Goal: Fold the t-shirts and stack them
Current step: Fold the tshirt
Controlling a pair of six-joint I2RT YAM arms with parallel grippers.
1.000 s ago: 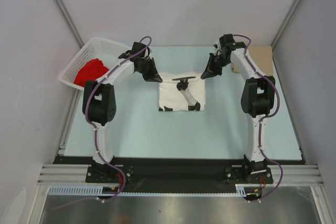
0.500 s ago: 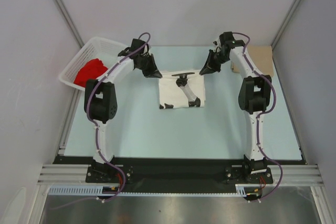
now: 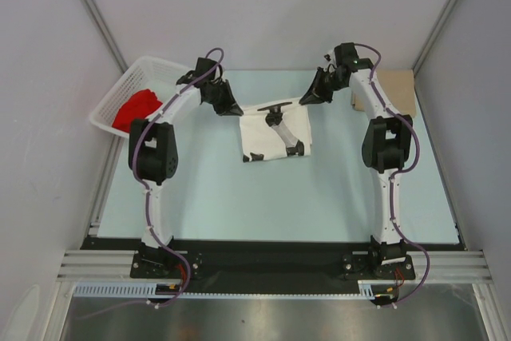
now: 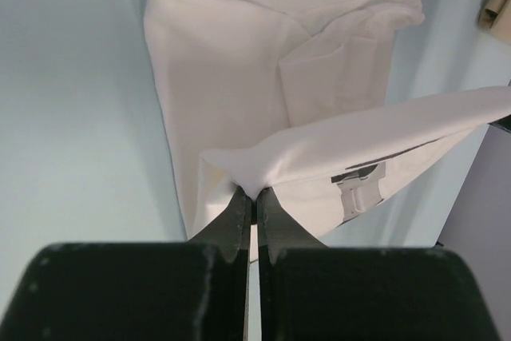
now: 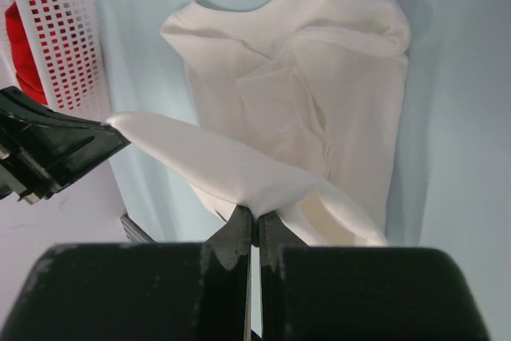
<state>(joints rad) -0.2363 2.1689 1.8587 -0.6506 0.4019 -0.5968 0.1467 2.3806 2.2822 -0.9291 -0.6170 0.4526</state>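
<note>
The white t-shirt [image 3: 275,133] with black printed marks lies mid-table, a fold across its middle lifted and stretched between both grippers. My left gripper [image 3: 237,112] is shut on the shirt's left side [image 4: 255,180]. My right gripper [image 3: 303,101] is shut on the right side [image 5: 259,197]. The printed part of the white shirt [image 4: 239,61] [image 5: 319,85] hangs below; the collar part lies on the table behind it. A red t-shirt [image 3: 136,108] sits bunched in the white lattice basket [image 3: 120,89]. The tan t-shirt [image 3: 395,92] lies flat at the far right, partly behind the right arm.
The basket [image 5: 60,45] stands at the table's far left corner. Grey walls close in the left, back and right sides. A black rail [image 3: 271,257] runs along the near edge between the arm bases.
Both grippers have moved away from the arm bases toward the back wall, carrying the shirt's held fold with them; the cloth on the table has slid slightly the same way.
</note>
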